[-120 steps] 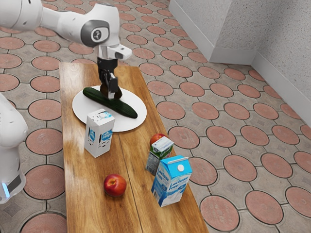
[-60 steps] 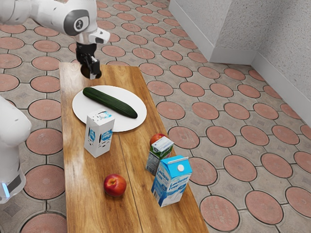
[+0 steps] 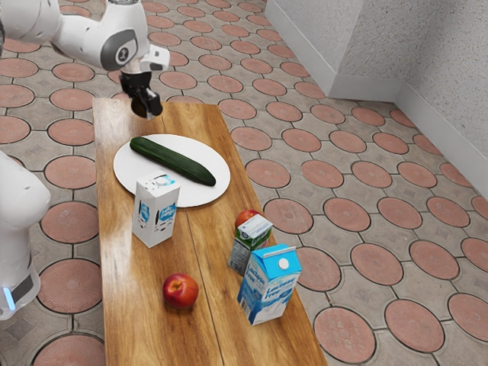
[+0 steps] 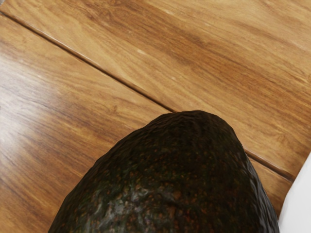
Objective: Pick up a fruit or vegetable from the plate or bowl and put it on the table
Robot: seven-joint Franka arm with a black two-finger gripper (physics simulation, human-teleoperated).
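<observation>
Grips a dark, pebbly, egg-shaped avocado in the black two-finger end effector, seemingly clear of the round white plate. Needs lowering onto the brown wooden bench, then releasing.

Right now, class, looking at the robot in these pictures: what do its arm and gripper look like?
The arm is white, with smooth rounded segments, a dark grey cap bearing a round emblem, and a blue strip low down. The gripper is black and two-fingered.
</observation>
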